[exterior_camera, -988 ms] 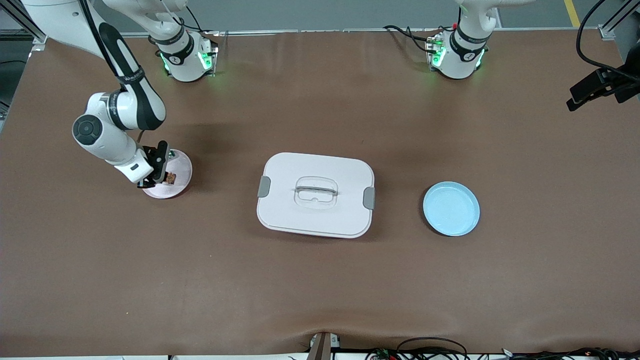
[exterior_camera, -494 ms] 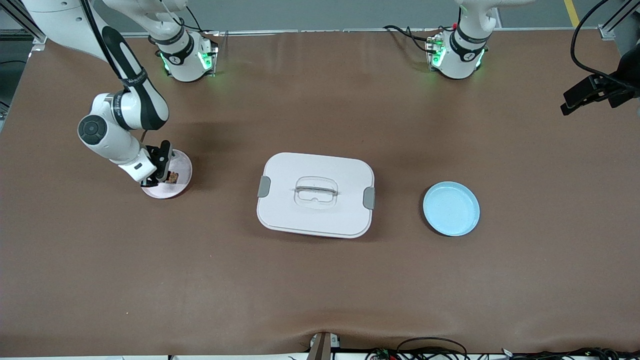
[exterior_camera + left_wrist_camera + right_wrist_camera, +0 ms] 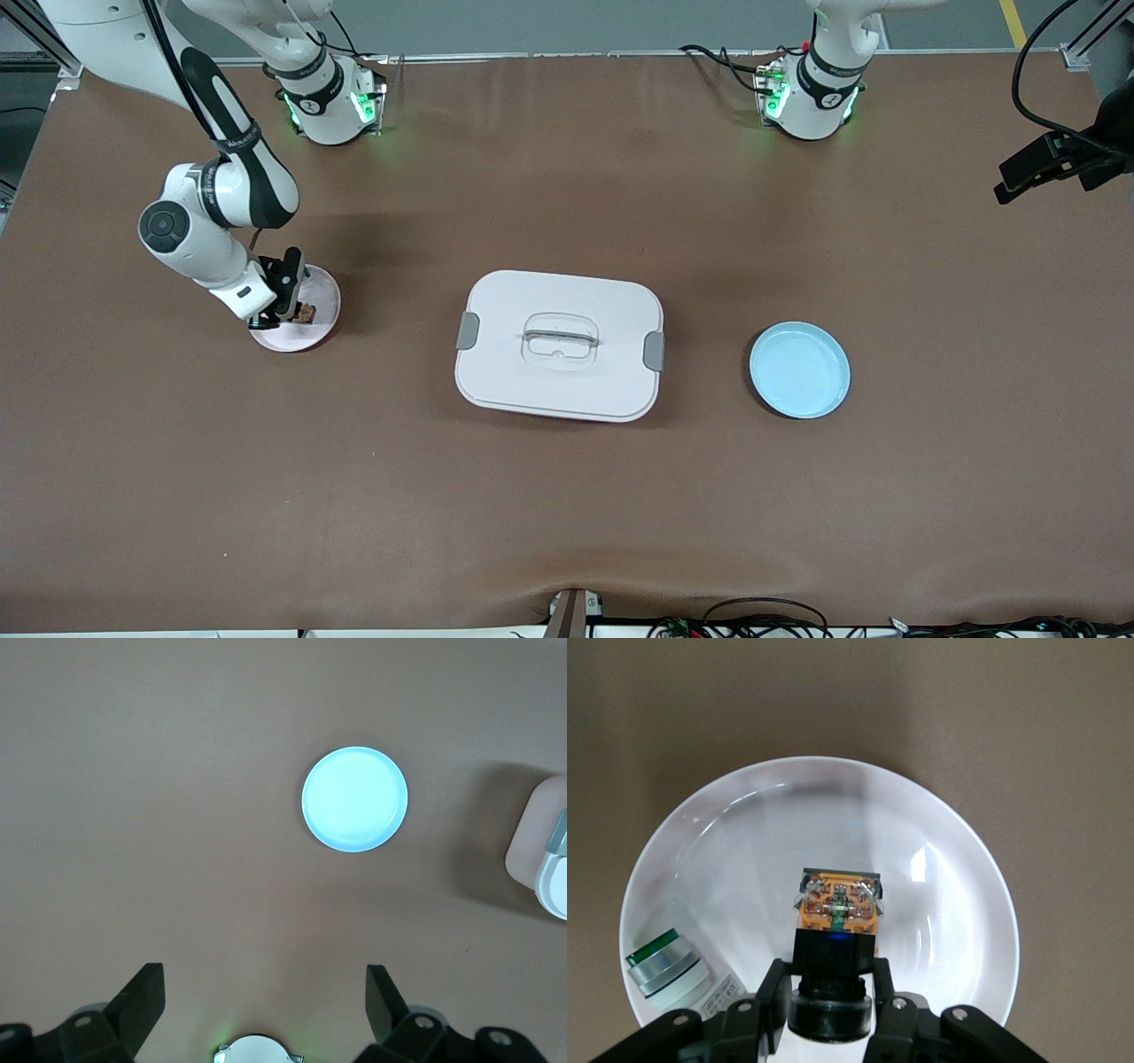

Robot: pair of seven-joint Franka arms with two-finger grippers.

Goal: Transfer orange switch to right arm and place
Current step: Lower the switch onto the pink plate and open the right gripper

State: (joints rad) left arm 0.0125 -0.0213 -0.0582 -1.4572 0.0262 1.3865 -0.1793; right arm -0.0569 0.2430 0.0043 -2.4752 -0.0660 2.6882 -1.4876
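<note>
The orange switch (image 3: 837,908) is a small black block with an orange face. It sits between the fingers of my right gripper (image 3: 830,983), which is shut on its black body just over the pink plate (image 3: 948,904). In the front view the right gripper (image 3: 285,299) and the switch (image 3: 306,312) are over the pink plate (image 3: 328,292) at the right arm's end of the table. My left gripper (image 3: 264,970) is open and empty, high above the table near its own base, and the arm waits.
A small green-and-white part (image 3: 669,970) lies in the pink plate beside the switch. A white lidded box (image 3: 560,346) stands mid-table. A blue plate (image 3: 799,369) lies toward the left arm's end and shows in the left wrist view (image 3: 354,799).
My right arm has shifted slightly over the pink plate with the switch still in its fingers. A black part at the left arm's end of the front view has hardly moved.
</note>
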